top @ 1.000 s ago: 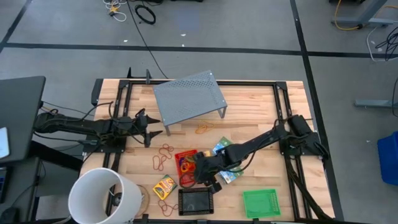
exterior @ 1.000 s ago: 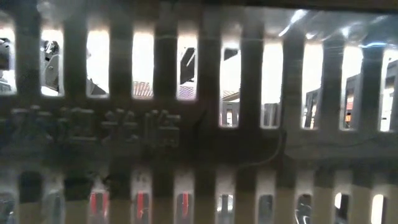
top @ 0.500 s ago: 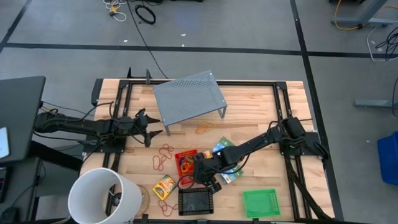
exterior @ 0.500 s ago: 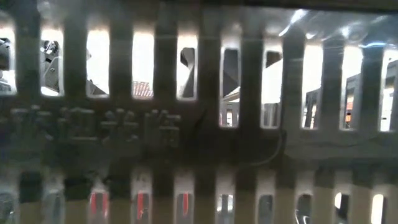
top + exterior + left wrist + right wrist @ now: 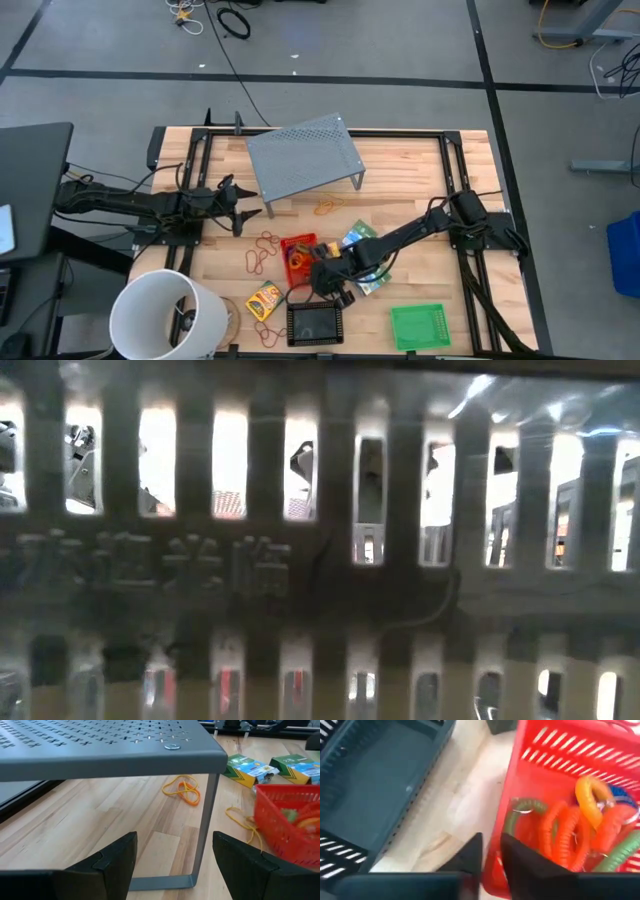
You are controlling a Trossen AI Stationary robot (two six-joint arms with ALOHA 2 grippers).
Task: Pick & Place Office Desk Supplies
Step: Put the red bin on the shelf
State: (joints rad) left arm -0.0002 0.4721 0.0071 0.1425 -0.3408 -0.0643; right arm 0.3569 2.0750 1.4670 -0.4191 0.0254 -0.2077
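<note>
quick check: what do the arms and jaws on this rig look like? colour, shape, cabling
Both arms are dark, nearly black, slim and jointed. The left arm has thin black cables along it and ends in the left gripper, with two pointed prongs. In its wrist view its fingers are matte black, flat wedges. The right arm is the same build; right gripper.

Overhead and both wrist views share the red tray (image 5: 297,252).
</note>
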